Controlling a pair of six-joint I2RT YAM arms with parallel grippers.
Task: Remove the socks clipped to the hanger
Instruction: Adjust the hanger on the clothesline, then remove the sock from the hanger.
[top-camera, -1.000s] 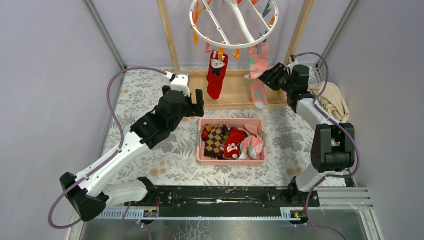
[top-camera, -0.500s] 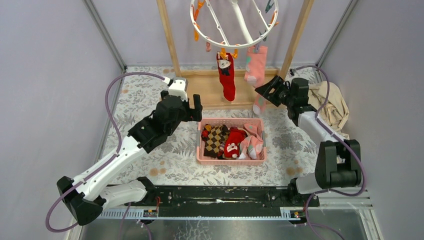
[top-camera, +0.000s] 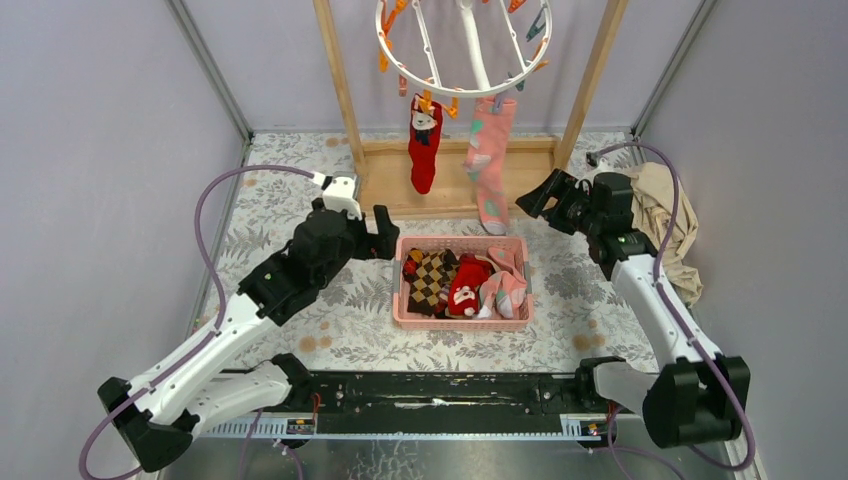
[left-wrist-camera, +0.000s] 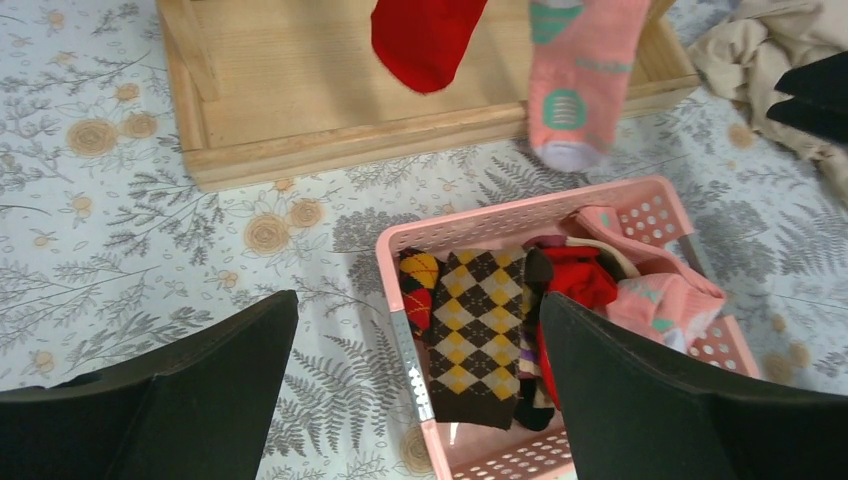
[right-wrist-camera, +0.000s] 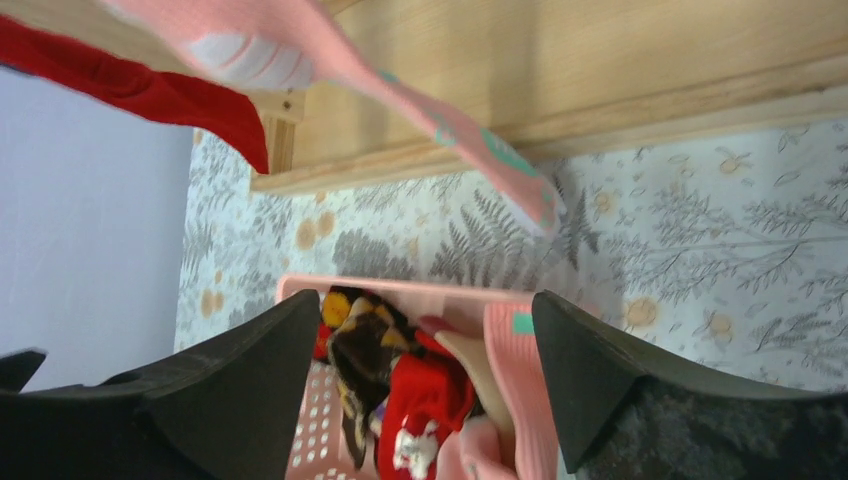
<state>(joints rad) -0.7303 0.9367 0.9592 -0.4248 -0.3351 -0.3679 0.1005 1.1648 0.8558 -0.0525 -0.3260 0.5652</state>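
**Right arm lets go of the pink sock; two socks still clipped**

The left arm (top-camera: 270, 285) reaches diagonally across the tabletop (top-camera: 290, 190). Its left gripper (top-camera: 385, 232) is poised just beside the left end of the pink basket (top-camera: 462, 322), with its fingers (left-wrist-camera: 230, 350) spread wide and empty. The right arm (top-camera: 650, 300) stretches up the right side. The right gripper (top-camera: 538, 196) points left toward the wooden frame (top-camera: 385, 180), its fingers (right-wrist-camera: 250, 360) parted with nothing between them.

Two socks hang from the hanger (top-camera: 473, 55): one red sock (top-camera: 423, 145) and one pink sock (top-camera: 488, 165), side by side above the frame's base. The basket holds at least three more: an argyle sock (top-camera: 430, 280), a red one (top-camera: 465, 285) and a pink one (top-camera: 505, 290). One beige cloth (top-camera: 665, 205) lies at the right edge.

A second ago the right gripper was up against the pink sock, which was pulled askew. Now that gripper has dropped back to the right and widened, and the sock hangs straight from its clip. The hanger has swung, carrying both socks leftward. The left arm has drawn back slightly toward its base.
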